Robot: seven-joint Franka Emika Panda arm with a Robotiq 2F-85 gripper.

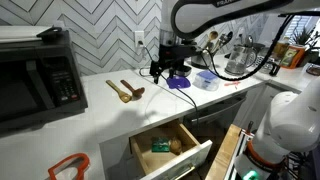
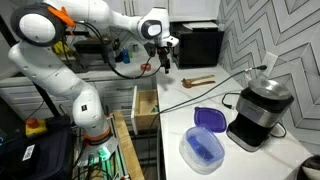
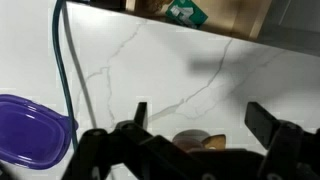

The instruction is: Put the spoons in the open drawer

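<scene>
A pale herringbone-tiled wall (image 1: 100, 25) backs the white, grey-veined worktop (image 1: 90, 115) in both exterior views. A black microwave (image 1: 35, 70) stands at one end, with a wall socket (image 1: 139, 38) in the tiles.

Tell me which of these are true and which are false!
1. The spoons lie on the counter. True.
2. The gripper holds a spoon. False: it is open and holds nothing.
3. The drawer is shut. False: it is pulled open.
4. The lid on the counter is purple. True.
5. The drawer is empty. False: a green thing lies in it.
</scene>
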